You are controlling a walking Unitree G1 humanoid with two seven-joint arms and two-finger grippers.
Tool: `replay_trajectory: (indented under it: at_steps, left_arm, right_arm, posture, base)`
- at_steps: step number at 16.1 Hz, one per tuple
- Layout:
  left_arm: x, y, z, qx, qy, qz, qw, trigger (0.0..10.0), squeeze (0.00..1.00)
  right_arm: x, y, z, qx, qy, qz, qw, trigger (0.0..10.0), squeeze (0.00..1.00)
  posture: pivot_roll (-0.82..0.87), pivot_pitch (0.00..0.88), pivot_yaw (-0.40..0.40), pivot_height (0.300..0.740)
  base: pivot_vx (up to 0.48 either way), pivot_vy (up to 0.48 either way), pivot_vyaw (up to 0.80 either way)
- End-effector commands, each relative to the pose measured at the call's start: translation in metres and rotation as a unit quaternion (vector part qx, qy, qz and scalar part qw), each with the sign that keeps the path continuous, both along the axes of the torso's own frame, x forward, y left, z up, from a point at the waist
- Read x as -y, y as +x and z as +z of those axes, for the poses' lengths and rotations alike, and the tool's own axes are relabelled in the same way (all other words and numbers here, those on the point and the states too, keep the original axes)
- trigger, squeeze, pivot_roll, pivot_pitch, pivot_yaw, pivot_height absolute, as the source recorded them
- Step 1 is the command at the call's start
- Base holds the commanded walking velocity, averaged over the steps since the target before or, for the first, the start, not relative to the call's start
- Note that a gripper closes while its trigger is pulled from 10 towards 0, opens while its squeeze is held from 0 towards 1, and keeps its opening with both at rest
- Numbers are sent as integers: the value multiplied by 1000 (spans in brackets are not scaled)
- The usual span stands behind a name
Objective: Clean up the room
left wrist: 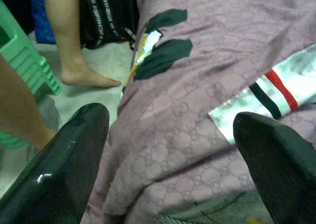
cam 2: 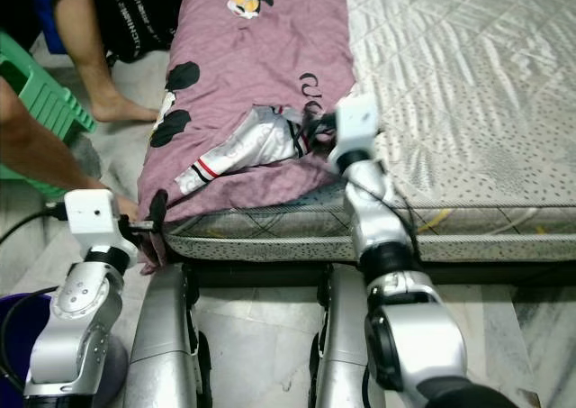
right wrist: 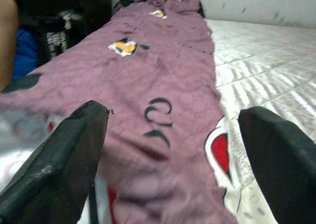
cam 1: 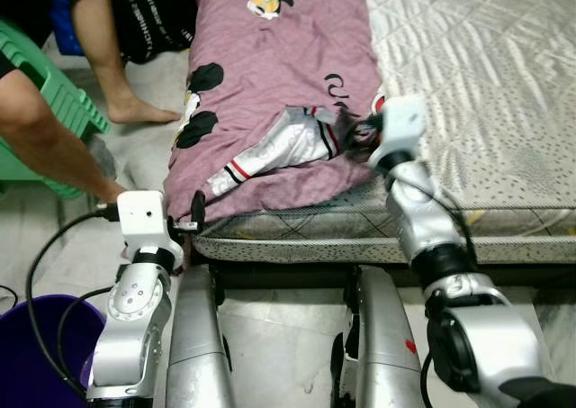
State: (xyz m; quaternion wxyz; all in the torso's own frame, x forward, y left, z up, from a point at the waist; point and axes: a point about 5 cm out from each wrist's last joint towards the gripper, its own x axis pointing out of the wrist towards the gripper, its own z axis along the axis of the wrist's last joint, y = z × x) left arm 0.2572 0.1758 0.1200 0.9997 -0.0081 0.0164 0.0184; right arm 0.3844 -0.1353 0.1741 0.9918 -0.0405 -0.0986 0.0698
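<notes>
The right tool (right wrist: 168,150), fingers spread wide, hovers over the white garment (cam 1: 279,151) with red and black stripes, which lies crumpled on the mauve cartoon-print blanket (cam 1: 270,57) along the left side of the bed (cam 1: 486,93). The left tool (left wrist: 168,155), also spread, sits at the blanket's near-left corner. A person's bare foot (cam 1: 135,111) stands on the floor at far left beside a green stool (cam 1: 54,93); a purple bucket (cam 1: 40,336) sits nearest left.
</notes>
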Motion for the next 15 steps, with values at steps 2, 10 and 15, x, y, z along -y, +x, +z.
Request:
replay_trajectory:
  at_steps: [2, 10, 15]
  left_arm:
    - [-4, -4, -1, -7, 7, 11, 1000, 10000, 0]
    - [-3, -5, 2, -16, 11, 11, 1000, 10000, 0]
    - [-5, -1, 3, -13, 14, 14, 1000, 10000, 0]
  right_arm:
    - [-11, 1, -4, -13, 8, 14, 1000, 10000, 0]
    - [-24, -3, -44, -103, -68, 44, 991, 10000, 0]
    - [-24, -1, -37, -55, -181, 22, 982, 0, 0]
  posture:
    - [164, 223, 16, 507]
    - [163, 226, 14, 507]
    - [164, 216, 13, 507]
  base:
    - [0, 0, 0]
    - [0, 0, 0]
    - [0, 0, 0]
